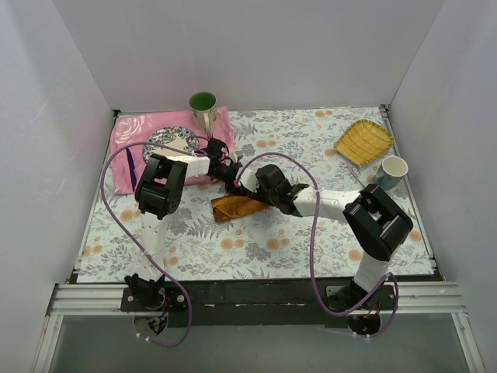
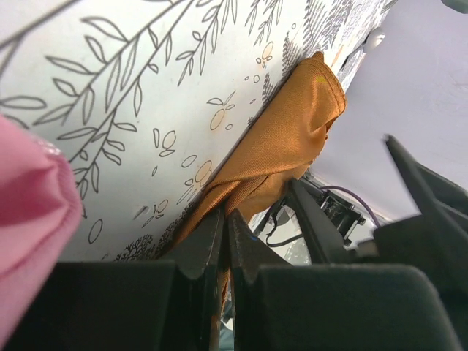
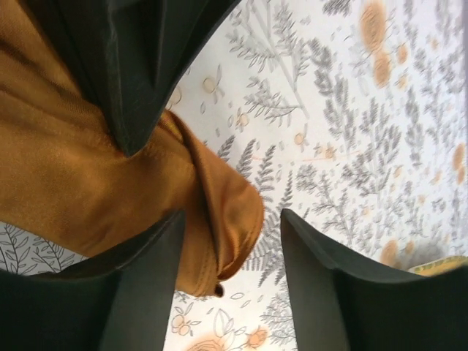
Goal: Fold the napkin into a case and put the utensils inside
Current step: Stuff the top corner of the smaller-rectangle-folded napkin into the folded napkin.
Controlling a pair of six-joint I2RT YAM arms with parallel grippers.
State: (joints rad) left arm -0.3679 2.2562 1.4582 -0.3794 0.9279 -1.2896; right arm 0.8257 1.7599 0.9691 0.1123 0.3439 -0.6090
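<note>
The rust-orange napkin (image 1: 231, 208) lies bunched and partly folded on the floral tablecloth at the middle. My left gripper (image 1: 231, 176) reaches down at its far end; in the left wrist view its jaws (image 2: 225, 216) are shut on an edge of the napkin (image 2: 285, 139). My right gripper (image 1: 255, 197) is at the napkin's right end; in the right wrist view it (image 3: 232, 216) is open, with a folded corner of the napkin (image 3: 227, 205) between its fingers. A slim purple piece (image 1: 132, 171) lies on the pink cloth. A silver spoon shows by the yellow dish.
A pink cloth (image 1: 128, 132) with a patterned plate (image 1: 167, 141) lies at the back left, a green mug (image 1: 203, 105) behind it. A yellow ribbed dish (image 1: 363, 141) and a white mug (image 1: 394, 169) stand at the right. White walls enclose the table.
</note>
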